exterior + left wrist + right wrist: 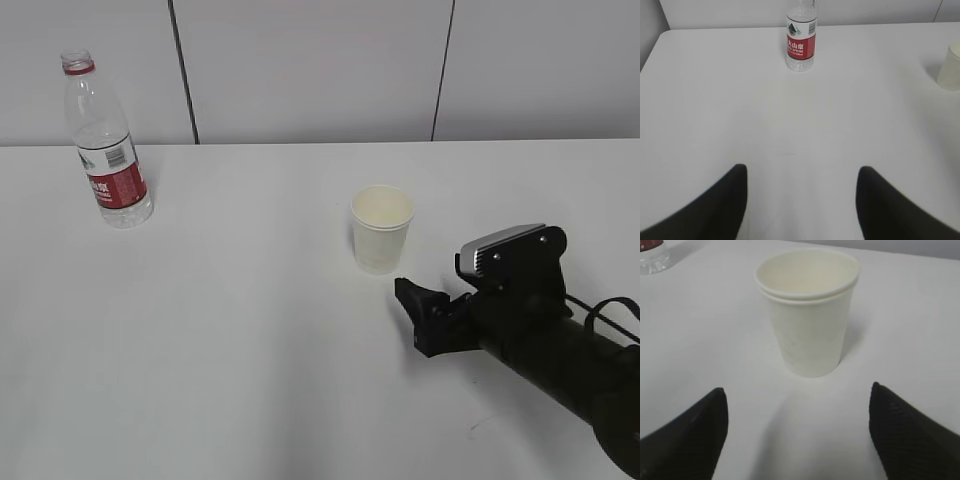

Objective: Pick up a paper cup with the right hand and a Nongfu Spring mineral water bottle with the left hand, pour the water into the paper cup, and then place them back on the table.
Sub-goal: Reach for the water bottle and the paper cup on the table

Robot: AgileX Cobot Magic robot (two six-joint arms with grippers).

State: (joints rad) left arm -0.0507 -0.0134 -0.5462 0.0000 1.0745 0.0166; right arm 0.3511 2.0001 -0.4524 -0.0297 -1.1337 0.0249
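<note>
Directly ahead of the right hand [796, 435], centred in the gap between its two spread fingers, we see the paper cup [808, 310] standing upright on the worktop [910, 315], mouth up, apart from both fingers and not yet between them. The cup's long axis is vertical, so we judge that a level, straight-forward advance along the hand's present line would bring the fingers to either side of the cup wall. In the exterior view the right hand [415, 310] lies low over the worktop [250, 350], just beside the paper cup [381, 229] on the cup's near right side, and holds nothing. The Nongfu Spring mineral water bottle [104, 140] stands upright at the far left of the worktop, well apart from the cup; its neck carries the red ring and we cannot tell whether any cap is fitted. In the left wrist view the left hand [801, 200] is only part open and empty, with the bottle [801, 40] far ahead and close to its centre line, the bottle's axis vertical. The left arm does not appear in the exterior view. We judge the right hand far nearer its object than the left, so the cup grasp is the step in hand; nothing has been lifted or poured.
</note>
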